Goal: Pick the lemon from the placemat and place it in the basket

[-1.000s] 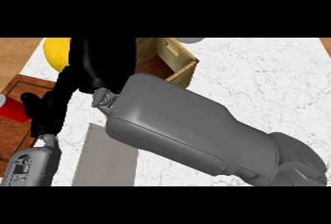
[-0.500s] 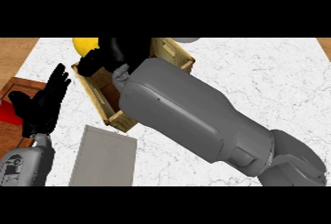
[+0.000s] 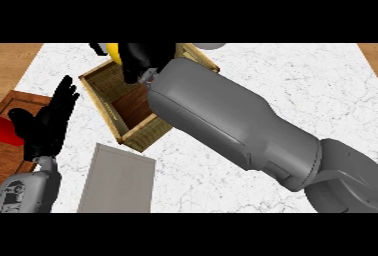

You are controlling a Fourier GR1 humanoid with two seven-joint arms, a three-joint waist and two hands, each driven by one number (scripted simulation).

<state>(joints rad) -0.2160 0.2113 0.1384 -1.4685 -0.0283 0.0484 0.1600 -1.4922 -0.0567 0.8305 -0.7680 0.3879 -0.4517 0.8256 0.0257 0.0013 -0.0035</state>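
Note:
A yellow lemon [image 3: 113, 50] shows at the top of the head view, mostly hidden by my right hand [image 3: 144, 57], whose fingers are curled round it. That hand hovers over the far end of the wicker basket [image 3: 103, 102], which has a brown wooden floor. My big grey right forearm [image 3: 221, 120] crosses the middle of the view and covers the basket's right side. The grey placemat [image 3: 118, 180] lies on the counter in front of the basket. My left hand [image 3: 48, 122] rests open at the left edge, fingers up.
A brown wooden board [image 3: 18, 102] lies at the left edge with a red object [image 3: 7, 131] on it, partly behind my left hand. White marble counter [image 3: 310, 85] stretches to the right of the basket.
My right hand has carried the lemon to the right, from left of the basket to over its far end. The view has barely shifted, so the basket and placemat sit about where they were.

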